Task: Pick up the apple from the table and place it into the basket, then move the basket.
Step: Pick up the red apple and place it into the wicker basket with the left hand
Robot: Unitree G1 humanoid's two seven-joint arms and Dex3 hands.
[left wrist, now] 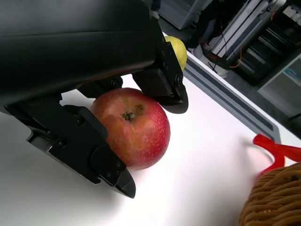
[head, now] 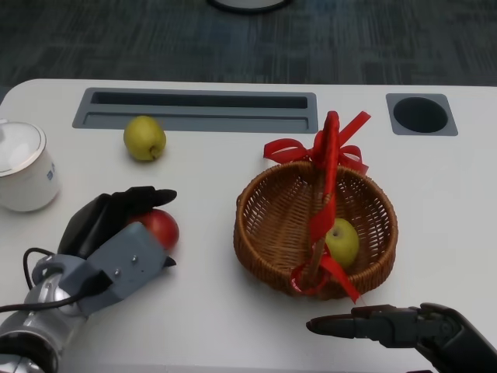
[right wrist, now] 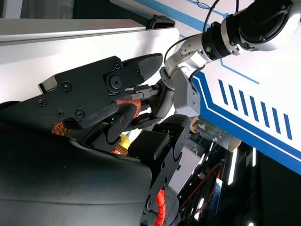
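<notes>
the left hand (head: 116,221) closes its fingers (left wrist: 101,160) around the red apple (left wrist: 134,125), which sits on the white table (head: 202,318) left of the wicker basket (head: 268,225). the right hand (head: 404,326) rests near the basket's front rim, fingers stretched out and holding nothing. a yellow-green apple (head: 342,241) lies inside the basket, another (head: 144,137) farther back, and a white cup (head: 23,167) stands at the left edge.

- Red apple (head: 161,226): on table, left of basket, stem end sideways, w/ black fingers either side.
- Basket (head: 264,233): round wicker, upright, red-ribboned handle.
</notes>
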